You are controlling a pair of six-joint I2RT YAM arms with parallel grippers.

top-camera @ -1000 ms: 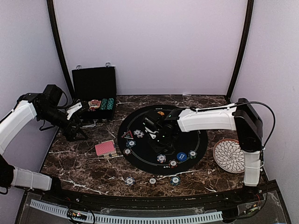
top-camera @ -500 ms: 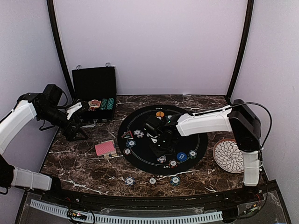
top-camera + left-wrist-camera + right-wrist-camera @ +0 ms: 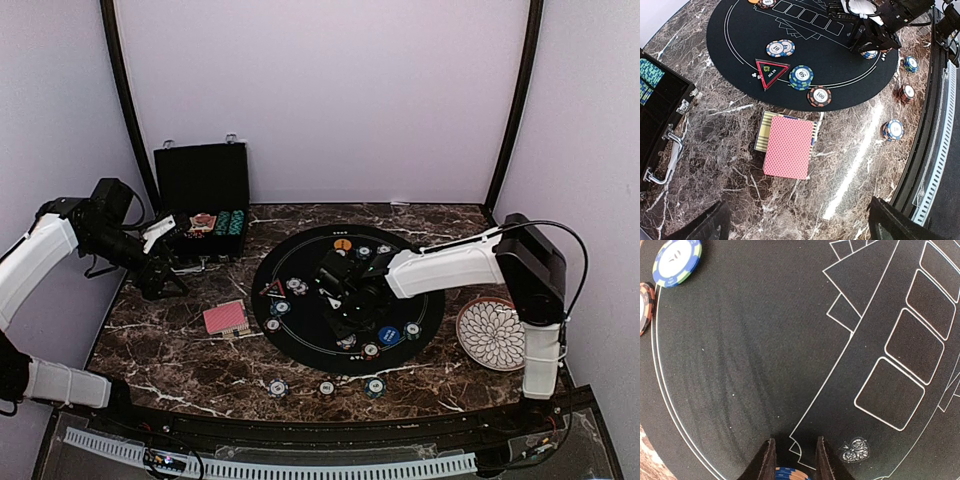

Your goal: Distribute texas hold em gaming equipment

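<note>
- Triangle (image 3: 772, 71), red-edged, on the mat (image 3: 735, 30): "ALL IN".
- Red chip (image 3: 819, 95) at the mat's edge: "100".
- Blue chip (image 3: 801, 76) beside the triangle: "50".
- Pale chip (image 3: 776, 48): apparently "10".
- Mat, right wrist view: white spade emblem (image 3: 854, 450); lettering unreadable.
- Remaining chips: numbers too small to read.

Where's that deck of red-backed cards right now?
Top view: the cards lie on the marble, just left of the black mat, near the triangle marker.

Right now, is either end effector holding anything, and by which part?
Right end effector appears to pinch a poker chip by its rim; left end effector is open, empty.
</note>
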